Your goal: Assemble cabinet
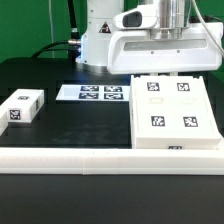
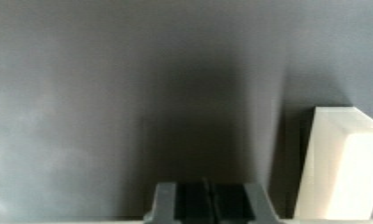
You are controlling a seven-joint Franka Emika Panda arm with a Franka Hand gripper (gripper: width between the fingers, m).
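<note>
Gripper point(image 2: 209, 205): fingers pressed together, pinching nothing, over bare bench point(image 2: 94, 100). Cabinet body point(image 1: 175, 112) lies at exterior view's right; small panel point(image 1: 22, 106) well apart at left. Doors already fitted; judged late, mainly the loose top still to join.

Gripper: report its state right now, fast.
The gripper: closed, holding nothing.
</note>
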